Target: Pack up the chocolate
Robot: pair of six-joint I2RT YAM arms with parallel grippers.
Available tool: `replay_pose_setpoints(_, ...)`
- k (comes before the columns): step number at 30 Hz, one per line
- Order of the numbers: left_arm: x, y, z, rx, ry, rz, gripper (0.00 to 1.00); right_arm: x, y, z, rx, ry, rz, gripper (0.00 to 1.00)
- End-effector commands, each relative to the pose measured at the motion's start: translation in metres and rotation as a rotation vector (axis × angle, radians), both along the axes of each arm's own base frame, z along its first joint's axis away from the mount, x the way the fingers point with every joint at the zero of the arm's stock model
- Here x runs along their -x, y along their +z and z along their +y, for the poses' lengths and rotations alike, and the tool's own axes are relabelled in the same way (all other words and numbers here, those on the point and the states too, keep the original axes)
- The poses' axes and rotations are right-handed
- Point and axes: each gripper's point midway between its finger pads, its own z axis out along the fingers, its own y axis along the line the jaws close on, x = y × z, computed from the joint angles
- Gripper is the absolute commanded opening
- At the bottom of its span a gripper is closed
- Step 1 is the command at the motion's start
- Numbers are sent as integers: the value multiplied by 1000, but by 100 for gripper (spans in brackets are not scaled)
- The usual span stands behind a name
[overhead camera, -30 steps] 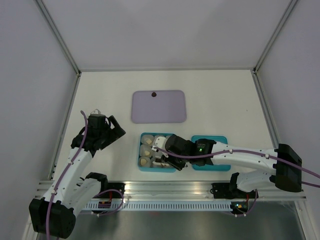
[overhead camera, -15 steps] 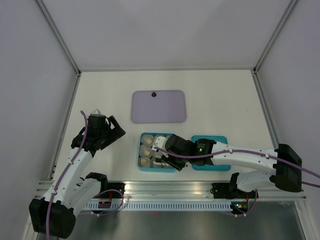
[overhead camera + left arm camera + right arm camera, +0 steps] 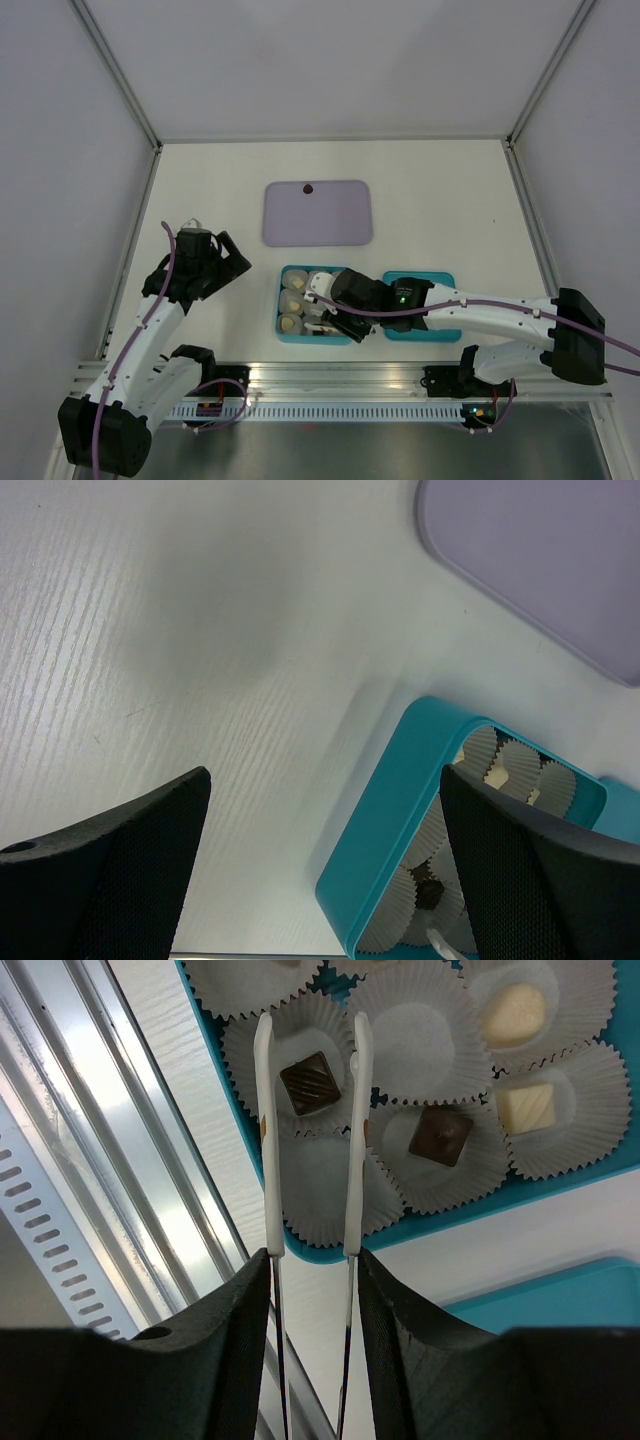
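Right gripper [image 3: 312,1260] clamps thin white tweezers [image 3: 268,1140], whose prongs stand spread on either side of a dark brown, ridged square chocolate [image 3: 307,1082] without touching it. Over the last second the top view shows hardly any movement, so I judge this piece set down in its fluted white paper cup [image 3: 308,1120], with only the retreat left. Around it, the glossy teal plastic box [image 3: 500,1200] holds another dark square [image 3: 440,1135] and several cream pieces [image 3: 516,1012]. Left gripper [image 3: 325,780] hangs wide open above the matte, grained white tabletop [image 3: 150,630].
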Motion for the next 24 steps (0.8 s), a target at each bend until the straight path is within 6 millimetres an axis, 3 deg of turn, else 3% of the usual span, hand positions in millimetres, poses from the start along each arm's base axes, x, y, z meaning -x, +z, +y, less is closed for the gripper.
replay_pose_setpoints(1, -2, 3, -1, -7, -24, -21, 100, -7, 36, 19, -120, -13, -46, 44)
replay_pose_setpoints(4, -2, 4, -1, -7, -23, -26, 100, -15, 51, 25, -168, -41, -83, 43)
replay_pose_setpoints(8, -2, 4, -1, -8, -21, -26, 100, -37, 88, 37, -255, -110, -172, 42)
replay_pose_setpoints(12, -2, 4, -2, -6, -25, -23, 100, -76, 109, 41, -304, -210, -208, 41)
replay_pose_setpoints(13, -3, 4, -2, -5, -24, -25, 99, -101, 110, 40, -307, -261, -204, 41)
replay_pose_setpoints(15, -3, 4, -2, -5, -24, -25, 100, -129, 111, 38, -306, -315, -203, 41)
replay_pose_setpoints(16, -4, 5, -2, -6, -23, -27, 100, -157, 109, 35, -297, -373, -209, 41)
replay_pose_setpoints(18, -4, 5, -1, -9, -24, -26, 100, -185, 105, 35, -278, -406, -213, 41)
replay_pose_setpoints(19, -4, 4, -1, -11, -23, -22, 100, -211, 99, 36, -258, -450, -216, 41)
replay_pose_setpoints(21, -3, 2, 0, -17, -17, -17, 100, -235, 90, 38, -237, -478, -211, 42)
replay_pose_setpoints(24, -4, 0, 2, -21, -8, -10, 100, -290, 65, 43, -182, -557, -202, 43)
